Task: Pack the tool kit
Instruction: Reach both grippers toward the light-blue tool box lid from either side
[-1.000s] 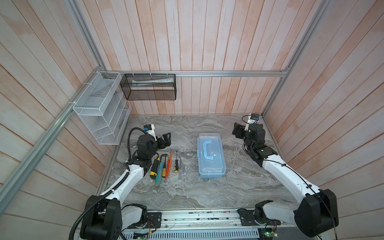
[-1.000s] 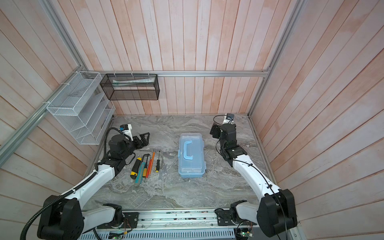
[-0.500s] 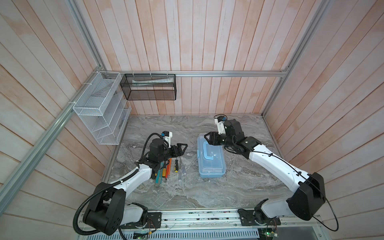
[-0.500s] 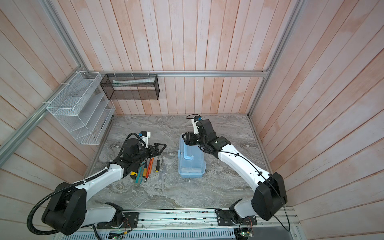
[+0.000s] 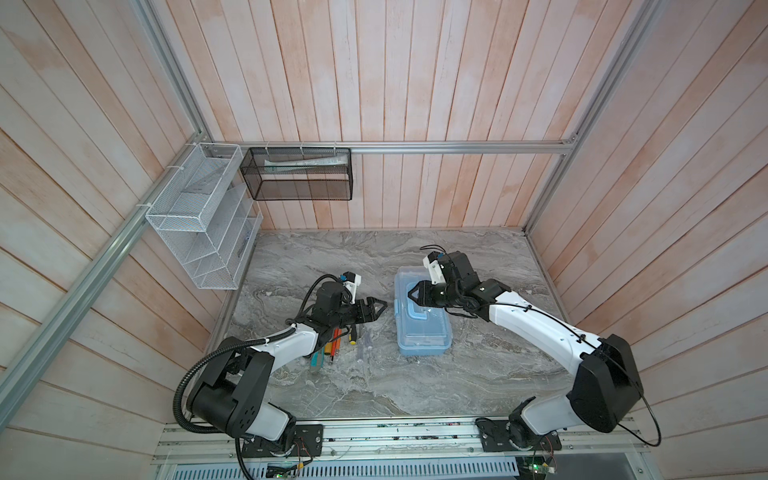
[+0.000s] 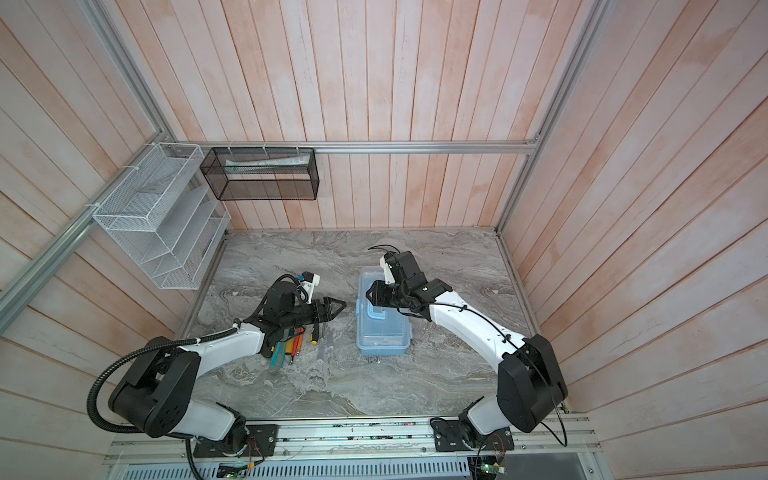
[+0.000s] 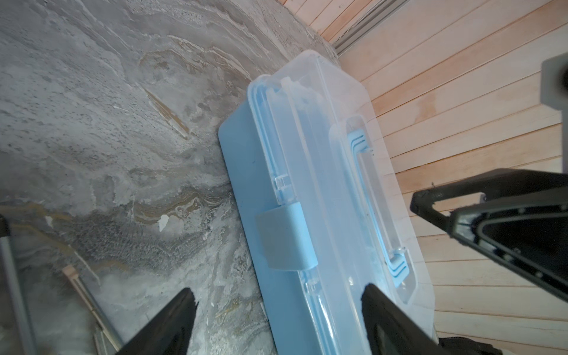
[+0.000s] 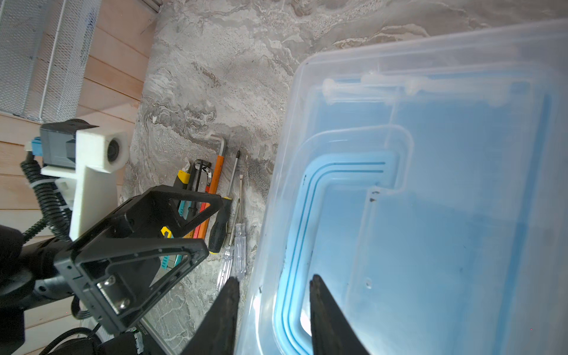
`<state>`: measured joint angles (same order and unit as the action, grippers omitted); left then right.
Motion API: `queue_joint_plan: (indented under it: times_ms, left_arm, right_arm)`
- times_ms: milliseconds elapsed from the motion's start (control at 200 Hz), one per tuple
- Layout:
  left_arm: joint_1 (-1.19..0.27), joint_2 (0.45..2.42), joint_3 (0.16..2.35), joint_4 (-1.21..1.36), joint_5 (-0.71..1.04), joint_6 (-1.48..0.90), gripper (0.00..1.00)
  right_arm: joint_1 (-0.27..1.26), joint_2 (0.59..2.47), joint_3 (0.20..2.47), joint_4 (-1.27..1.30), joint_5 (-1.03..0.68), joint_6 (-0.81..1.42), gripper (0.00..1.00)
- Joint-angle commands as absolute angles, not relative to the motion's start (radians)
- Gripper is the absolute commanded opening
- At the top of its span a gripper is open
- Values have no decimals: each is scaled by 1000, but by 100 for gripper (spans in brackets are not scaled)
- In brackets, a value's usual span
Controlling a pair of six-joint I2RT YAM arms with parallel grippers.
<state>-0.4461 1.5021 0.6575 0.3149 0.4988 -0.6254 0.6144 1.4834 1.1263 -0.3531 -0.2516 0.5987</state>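
Looks barely started: closed toolbox [image 5: 422,336] just ahead of the wide-open left gripper [image 5: 380,307] and under the right gripper [image 5: 411,296], narrowed astride its lid edge, grip unclear; tools [image 5: 334,347] loose beneath the left wrist, yet to load.

Tool box [image 5: 422,338] is set on the bench [image 5: 415,386], near its middle, long side running front to back. A row of hand tools [image 5: 334,340] is laid just left of the box, parallel to it, not touching. Left gripper [image 5: 380,308] is placed left of the box, over that row's far end, jaws pointed at the box wall. Right gripper [image 5: 411,294] is positioned over the box lid, at its left edge. Wire rack [image 5: 199,232] is hung well left of the box, mesh basket [image 5: 297,174] behind-left of it on the back wall.
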Motion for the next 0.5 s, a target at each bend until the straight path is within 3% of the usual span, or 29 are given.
queue_joint_plan:
  times_ms: [0, 325, 495]
  left_arm:
    - [-467, 1540, 694, 349, 508, -627, 86]
    - [-505, 1624, 735, 377, 485, -635, 86]
    - [-509, 1654, 751, 390, 490, -633, 86]
  right_arm:
    - [611, 1513, 1117, -370, -271, 636, 39]
    - [597, 1590, 1135, -397, -338, 702, 43]
    - [576, 1617, 1123, -363, -468, 701, 47]
